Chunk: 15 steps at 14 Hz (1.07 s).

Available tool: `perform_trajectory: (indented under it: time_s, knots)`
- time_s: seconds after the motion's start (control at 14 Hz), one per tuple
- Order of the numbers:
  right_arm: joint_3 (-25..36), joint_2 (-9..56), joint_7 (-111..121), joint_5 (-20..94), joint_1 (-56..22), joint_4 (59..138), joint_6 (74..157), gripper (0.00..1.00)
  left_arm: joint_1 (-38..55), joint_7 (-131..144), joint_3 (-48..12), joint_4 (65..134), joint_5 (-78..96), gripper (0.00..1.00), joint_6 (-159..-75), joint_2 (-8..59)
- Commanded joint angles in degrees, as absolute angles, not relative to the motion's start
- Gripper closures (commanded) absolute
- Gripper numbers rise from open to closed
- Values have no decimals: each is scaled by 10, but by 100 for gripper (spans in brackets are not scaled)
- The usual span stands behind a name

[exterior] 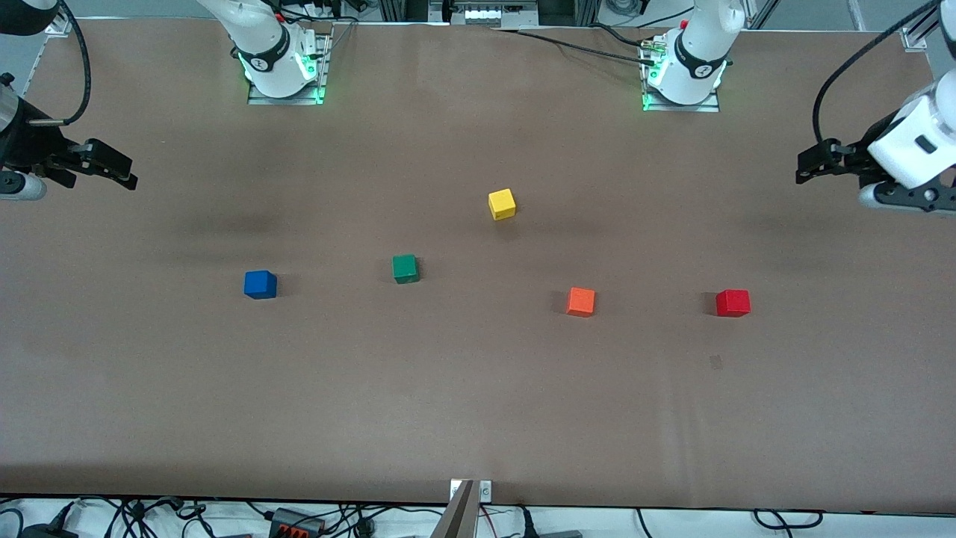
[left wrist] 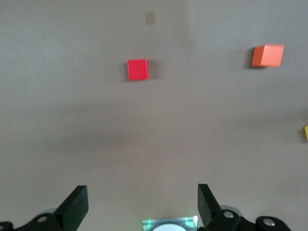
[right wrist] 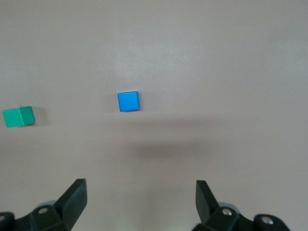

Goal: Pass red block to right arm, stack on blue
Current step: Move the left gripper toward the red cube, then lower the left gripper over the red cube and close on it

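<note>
Your left pincer [left wrist: 142,202] and right pincer [right wrist: 139,199] hover open, empty; pinch the small matte red cube [exterior: 733,302], seemingly light and rigid, across opposite flat faces.

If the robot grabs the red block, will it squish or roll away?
Probably neither. The red block looks like a stiff cube with flat faces, so it should sit still rather than roll. Its matte sides likely give the fingers decent grip, and being small, it is probably light.

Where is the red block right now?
The red block sits alone on the table toward the left arm's end, beside the orange cube; no gripper touches it.
</note>
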<state>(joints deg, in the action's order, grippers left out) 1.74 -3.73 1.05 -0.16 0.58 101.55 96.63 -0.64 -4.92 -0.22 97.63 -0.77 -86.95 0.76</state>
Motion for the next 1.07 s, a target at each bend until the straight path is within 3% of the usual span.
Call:
perform_trajectory:
  time_s: [0.0, 0.29, 0.71, 1.0]
  knots:
    - [15, -41, 11, -8, 3, 1021, 966, 0, -14, -52, -7, 957, -1, 0, -852, 53]
    - [15, -40, 10, -8, 3, 1021, 967, 0, -23, -52, -4, 969, -1, 0, -939, 116]
    - [15, -31, 10, -7, -5, 1022, 967, 0, -39, -52, -4, 1028, -2, 0, -1177, 220]
    - [15, -25, 8, -8, -4, 1022, 970, 0, -39, -57, -4, 1067, -2, 0, -1261, 249]
